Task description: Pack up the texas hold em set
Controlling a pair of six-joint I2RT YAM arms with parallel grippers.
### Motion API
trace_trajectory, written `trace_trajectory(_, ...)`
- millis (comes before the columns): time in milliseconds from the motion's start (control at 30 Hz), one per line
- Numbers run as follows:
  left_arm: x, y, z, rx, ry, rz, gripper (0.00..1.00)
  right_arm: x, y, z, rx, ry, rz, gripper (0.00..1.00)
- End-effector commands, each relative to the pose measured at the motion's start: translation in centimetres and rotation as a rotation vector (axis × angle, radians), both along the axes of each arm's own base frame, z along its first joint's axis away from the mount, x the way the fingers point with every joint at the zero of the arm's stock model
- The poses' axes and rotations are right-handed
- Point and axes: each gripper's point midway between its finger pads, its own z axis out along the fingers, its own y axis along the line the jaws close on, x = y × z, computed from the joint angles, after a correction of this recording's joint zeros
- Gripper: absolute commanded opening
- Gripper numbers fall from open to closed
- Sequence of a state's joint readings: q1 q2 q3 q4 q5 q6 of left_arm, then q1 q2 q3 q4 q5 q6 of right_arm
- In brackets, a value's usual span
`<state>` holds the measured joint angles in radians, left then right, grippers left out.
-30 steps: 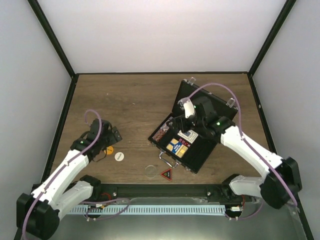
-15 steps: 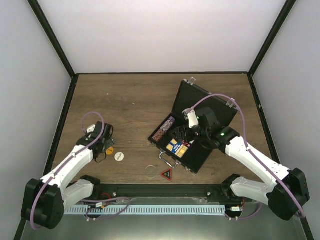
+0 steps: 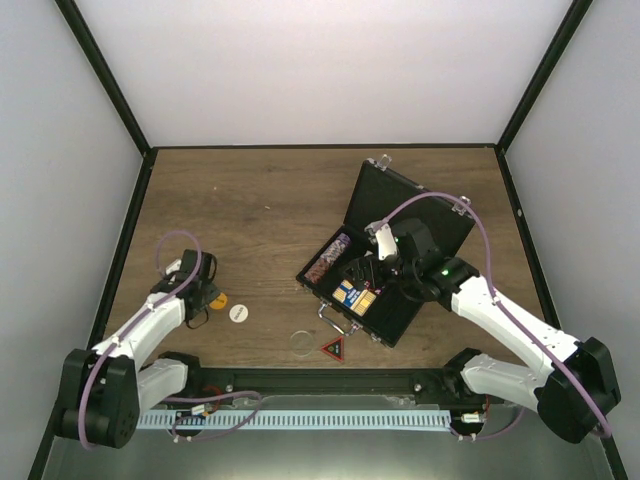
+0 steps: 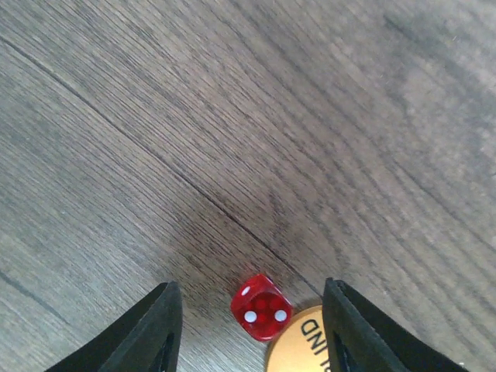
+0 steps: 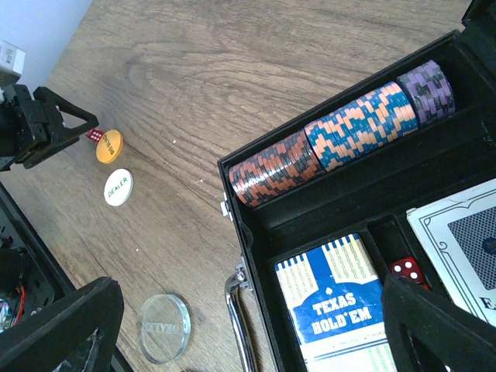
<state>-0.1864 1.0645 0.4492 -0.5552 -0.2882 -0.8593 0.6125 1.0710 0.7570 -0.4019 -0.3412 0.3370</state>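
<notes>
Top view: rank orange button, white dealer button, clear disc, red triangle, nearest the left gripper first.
1. orange button, beside the left gripper
2. white dealer button, just right
3. clear disc, front edge
4. red triangle, beside the disc

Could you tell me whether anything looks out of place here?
Yes: five pieces lie loose on the table outside the open case: a red die beside the orange button, plus the white dealer button, clear disc and red-black triangle.

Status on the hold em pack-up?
Left gripper open, straddling red die beside orange button. Right gripper open, empty, over open case. Dealer button, clear disc, triangle loose on table.
</notes>
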Motion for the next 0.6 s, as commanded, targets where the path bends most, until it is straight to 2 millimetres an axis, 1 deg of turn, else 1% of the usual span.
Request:
trace_trajectory(0, 0.70, -0.34, -0.42, -0.036, -0.023, -0.005, 0.49, 0.09, 0.49, 0.83, 0.020, -0.026, 0.020, 0.93)
trace_trajectory(167, 0.91, -0.42, -0.53, -0.042, -0.024, -0.011, 0.41, 0.09, 0.66, 0.55, 0.015, -0.020, 0.030, 0.93)
trace_trajectory(300, 0.78, -0.62, -0.76, -0.052, -0.011, -0.018, 0.38, 0.20, 0.67, 0.40, 0.008, -0.015, 0.030, 0.93)
trace_trajectory(467, 0.58, -0.46, -0.89, -0.042, -0.001, -0.019, 0.37, 0.29, 0.71, 0.38, 0.002, -0.022, 0.035, 0.93)
trace_trajectory(567, 0.51, -0.41, -1.04, -0.038, 0.008, -0.022, 0.33, 0.32, 0.80, 0.21, -0.002, -0.018, 0.040, 0.93)
